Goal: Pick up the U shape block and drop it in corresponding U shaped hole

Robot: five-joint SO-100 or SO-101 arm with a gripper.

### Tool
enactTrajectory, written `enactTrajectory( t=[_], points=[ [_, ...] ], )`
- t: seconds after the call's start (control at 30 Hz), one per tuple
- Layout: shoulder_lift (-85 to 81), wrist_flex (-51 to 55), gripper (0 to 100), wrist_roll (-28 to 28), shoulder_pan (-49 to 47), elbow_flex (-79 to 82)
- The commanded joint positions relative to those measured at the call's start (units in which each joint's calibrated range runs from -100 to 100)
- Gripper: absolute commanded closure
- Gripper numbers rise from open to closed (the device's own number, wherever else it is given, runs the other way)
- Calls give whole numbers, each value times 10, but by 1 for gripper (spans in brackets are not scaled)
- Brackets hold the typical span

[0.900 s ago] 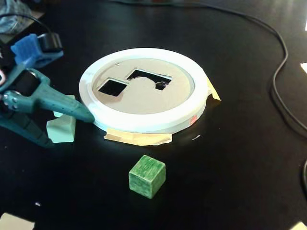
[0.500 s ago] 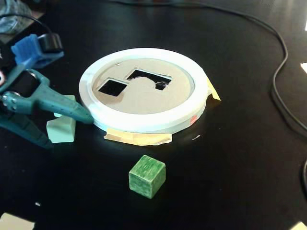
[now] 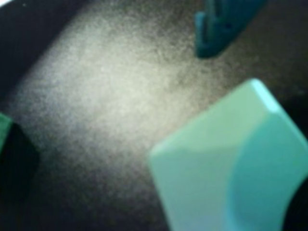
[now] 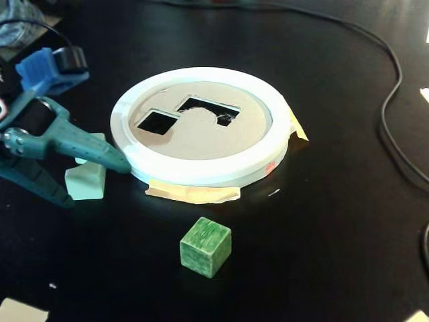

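Barely anything has shifted since the earlier frames; the teal two-finger gripper [image 4: 94, 180] is still parked low at the pale mint-green arch-notched block [image 4: 86, 178], jaws spread apart around it so a squeeze can be made. That block sits on the black table just left of the white-ringed tan disc [image 4: 201, 171], where the dark arch-shaped cutout [image 4: 208, 109] is waiting, well apart.

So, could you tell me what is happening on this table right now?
The teal gripper sits open around the pale mint U shape block, which rests on the black table beside the white-ringed disc. The block is not yet lifted. The U shaped hole is empty, and a dark green cube sits apart in front.
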Motion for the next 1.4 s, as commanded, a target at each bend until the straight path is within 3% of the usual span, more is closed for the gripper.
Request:
enactTrajectory(
  t=[0.0,0.63,0.8,1.07,1.17,1.37],
  points=[
    [-11,1,0,-4,10,-29],
    [-11,11,0,-6,9,-118],
    [-10,15,0,-40,7,-176],
    [-2,22,0,-44,10,-231],
    [-9,75,0,-90,10,-270],
    [-10,200,0,-239,-10,-372]
  ],
)
